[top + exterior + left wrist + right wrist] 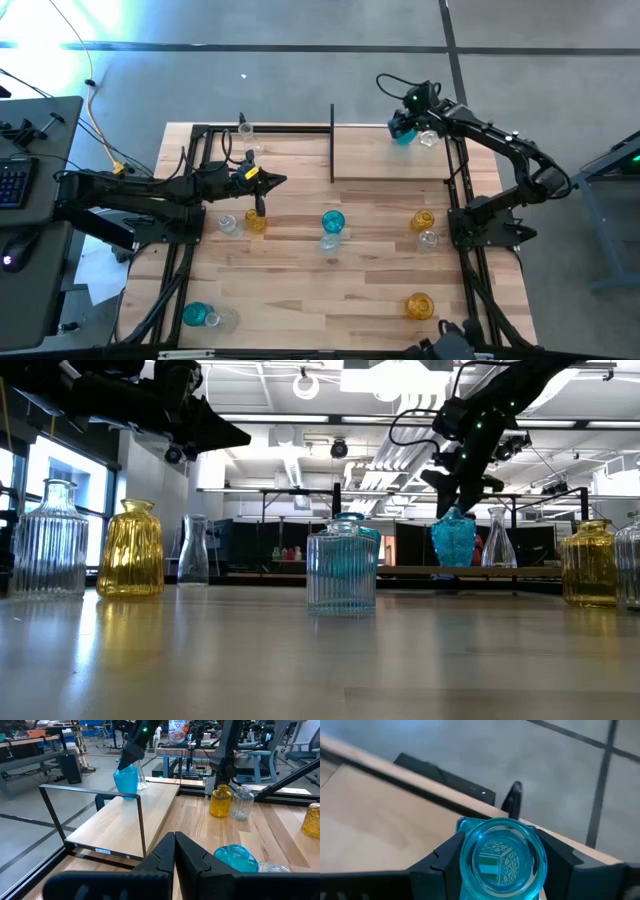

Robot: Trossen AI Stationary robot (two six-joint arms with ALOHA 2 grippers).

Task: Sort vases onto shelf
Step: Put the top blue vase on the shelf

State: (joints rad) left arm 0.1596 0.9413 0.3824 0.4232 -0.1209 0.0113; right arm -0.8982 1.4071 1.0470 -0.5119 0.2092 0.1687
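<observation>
**Teal, amber and clear glass over pale wood**

Teal-blue vase (501, 857) with a diamond-cut pattern, clasped between the black fingers of the right gripper (404, 128) at the shelf's one o'clock corner. Pale, light-grained wood for the shelf (390, 160), edged in thin black frame. Clear smooth glass (428, 138) just beside the teal one. Ribbed amber vase (131, 550) and ribbed clear vase (48, 540) at nine o'clock in the low view. Vertically ribbed clear glass (342, 568) at centre, teal showing behind it. More amber (419, 305) at five o'clock on the striped butcher-block table (300, 300). Black left gripper (276, 180), yellow-labelled at the wrist.
</observation>
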